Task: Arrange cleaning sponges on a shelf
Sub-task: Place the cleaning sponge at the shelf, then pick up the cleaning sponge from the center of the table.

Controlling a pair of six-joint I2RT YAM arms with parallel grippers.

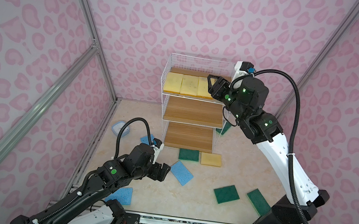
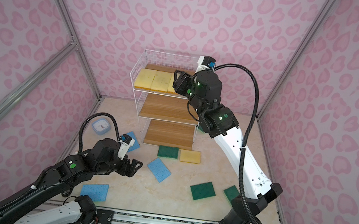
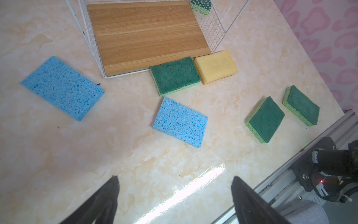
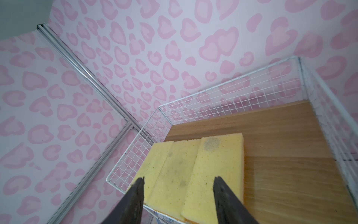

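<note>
Placing step: right gripper (image 4: 179,179) hangs over the top tier (image 4: 290,155), jaws apart and empty, and three yellow sponges (image 4: 174,174) lie there. Left gripper (image 3: 174,180) is wide open, holding nothing. Next move is probably a grasp on the blue sponge (image 3: 216,66) in front of the rack.

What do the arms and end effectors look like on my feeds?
The left arm and right arm have black joints and white shells, each trailed by a ribbed black cable. Small green lights glow on joints. The left end effector and right end effector have tapering black fingers.
</note>
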